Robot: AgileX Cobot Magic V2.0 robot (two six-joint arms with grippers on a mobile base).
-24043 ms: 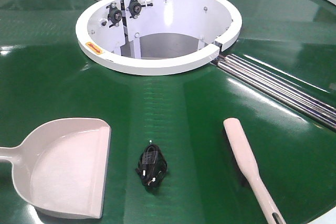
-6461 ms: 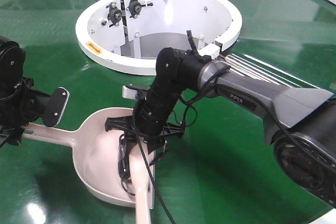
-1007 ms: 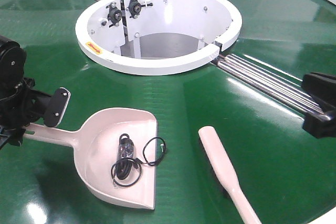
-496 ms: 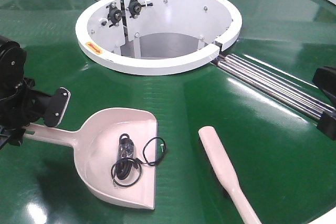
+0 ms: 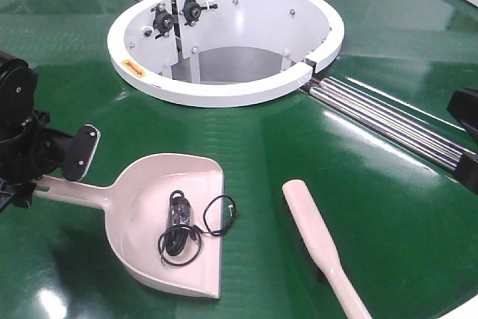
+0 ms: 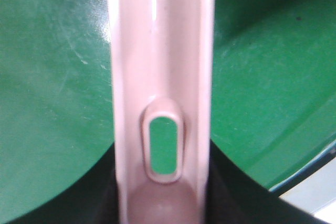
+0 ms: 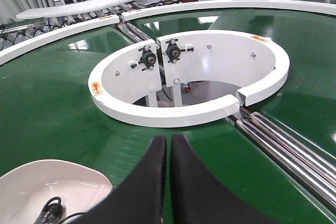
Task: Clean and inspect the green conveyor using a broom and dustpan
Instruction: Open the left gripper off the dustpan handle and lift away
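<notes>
Glossy green conveyor (image 5: pixel 299 140): left hand (image 5: pixel 46 177) gripped the pale-pink scoop dustpan (image 5: pixel 142 203), black cable (image 5: pixel 179 233) inside. Right hand (image 7: pixel 168 182) hung closed, empty. Level lift-off seemed next.

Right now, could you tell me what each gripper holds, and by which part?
Left gripper clamps the dustpan by its handle end; right gripper holds nothing.

Nothing legible: the orange stickers (image 5: pixel 133 67) on the white ring guard (image 5: pixel 224 95) are too small to read.
</notes>
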